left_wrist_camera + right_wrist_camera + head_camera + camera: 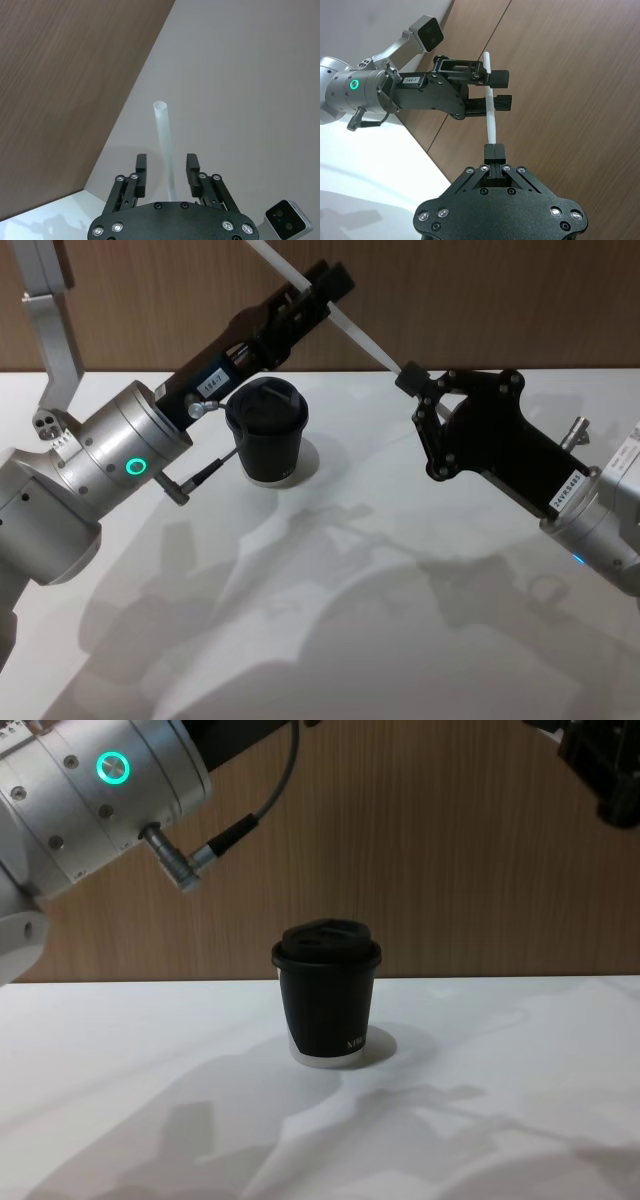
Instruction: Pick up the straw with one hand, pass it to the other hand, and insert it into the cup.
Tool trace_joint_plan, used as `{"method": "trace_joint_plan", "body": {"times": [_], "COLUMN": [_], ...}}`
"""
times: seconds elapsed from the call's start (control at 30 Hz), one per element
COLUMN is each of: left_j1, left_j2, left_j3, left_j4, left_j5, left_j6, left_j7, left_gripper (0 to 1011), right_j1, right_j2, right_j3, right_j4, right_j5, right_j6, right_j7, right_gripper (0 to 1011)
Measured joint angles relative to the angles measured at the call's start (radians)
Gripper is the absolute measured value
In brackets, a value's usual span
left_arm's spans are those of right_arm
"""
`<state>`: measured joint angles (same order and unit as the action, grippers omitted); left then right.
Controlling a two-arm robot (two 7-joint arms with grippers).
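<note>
The white straw [350, 328] hangs slanted in the air above and behind the cup [267, 430]. My all-black right gripper [408, 375] is shut on the straw's lower end [492, 130]. My left gripper [322, 295], with the silver wrist and green ring light, reaches over the cup and stands open around the straw's upper part. In the left wrist view the straw [165, 145] runs between the two fingers [141, 170] with a gap on each side. The black lidded cup [328, 990] stands upright on the white table.
The white table [330, 620] spreads out in front of the cup, crossed by the arms' shadows. A brown wood-grain wall [450, 870] rises just behind the cup. A dark cable with a metal plug [200, 855] hangs from the left wrist.
</note>
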<state>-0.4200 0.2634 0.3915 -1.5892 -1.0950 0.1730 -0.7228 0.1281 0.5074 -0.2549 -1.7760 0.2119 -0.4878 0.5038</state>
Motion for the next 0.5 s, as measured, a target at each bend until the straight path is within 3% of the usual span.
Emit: {"method": "trace_joint_plan", "body": {"times": [0.33,0.5], "left_j1": [-0.003,-0.003], "left_j2": [-0.002,-0.003], "left_j3": [0.002,0.003], "left_j4": [0.002,0.003], "left_j5": [-0.001,-0.001], "left_j6": [-0.001,-0.001], "left_j7": [0.0,0.0], "left_gripper": [175,53], "right_j1": [0.0,0.0], "right_j2": [0.0,0.0], "right_j3": [0.0,0.0], "right_j4": [0.0,0.0], "right_j5": [0.0,0.0], "right_j6": [0.0,0.0], "right_j7": [0.0,0.0], "right_gripper": [0,0]}}
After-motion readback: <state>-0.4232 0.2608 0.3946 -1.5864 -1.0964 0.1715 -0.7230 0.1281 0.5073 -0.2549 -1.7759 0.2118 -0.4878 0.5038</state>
